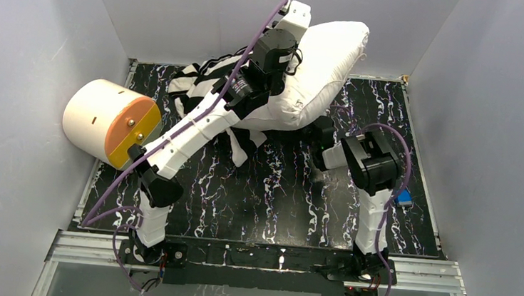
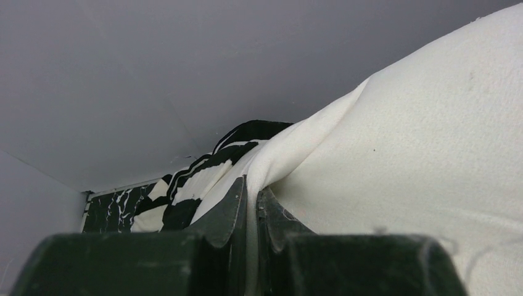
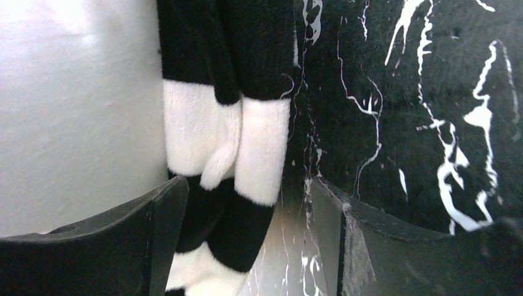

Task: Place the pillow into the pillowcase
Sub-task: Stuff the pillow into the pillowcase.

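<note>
The white pillow (image 1: 327, 61) lies tilted at the back of the table, partly on the striped pillowcase (image 1: 204, 78). My left gripper (image 2: 253, 197) is shut on a pinched fold of the pillow (image 2: 419, 154), with the pillowcase (image 2: 197, 182) just behind it to the left. My right gripper (image 3: 247, 188) is open low at the pillow's near edge (image 1: 319, 135). A hanging flap of the pillowcase (image 3: 222, 135) sits between its fingers, close to the left finger (image 3: 160, 216). The pillow (image 3: 74, 111) fills the left of that view.
A cream cylinder with an orange face (image 1: 108, 120) lies at the left edge of the black marbled tabletop (image 1: 269, 199). A small blue object (image 1: 403, 198) sits by the right arm. Grey walls enclose the table on three sides.
</note>
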